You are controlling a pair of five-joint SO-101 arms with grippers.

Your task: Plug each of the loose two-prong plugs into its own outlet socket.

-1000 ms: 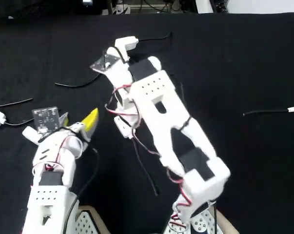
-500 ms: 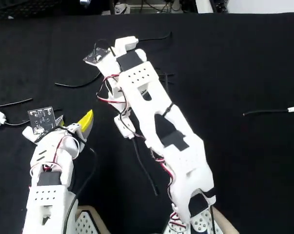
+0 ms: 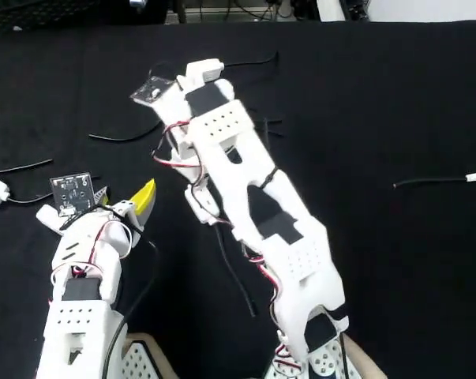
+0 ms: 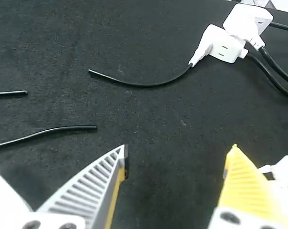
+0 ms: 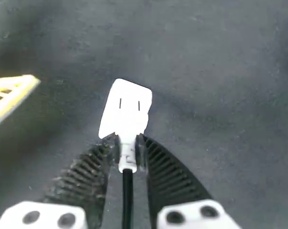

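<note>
Within your right pincer [image 5: 127, 142], clamped tight, a white socket [image 5: 126, 112] juts past the tips. Your left pincer [image 4: 178, 152] hangs open over the bench [image 4: 62, 28]; another socket [image 4: 220, 45] lies well ahead of it.

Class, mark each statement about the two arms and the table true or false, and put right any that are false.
1. The right hand is shut on the neck of a white two-slot socket. True.
2. The left hand grips a black cable. False: it is open and holds nothing.
3. The table has a white surface. False: it is black.
4. A loose black cable piece lies on the table ahead of the left hand. True.
</note>
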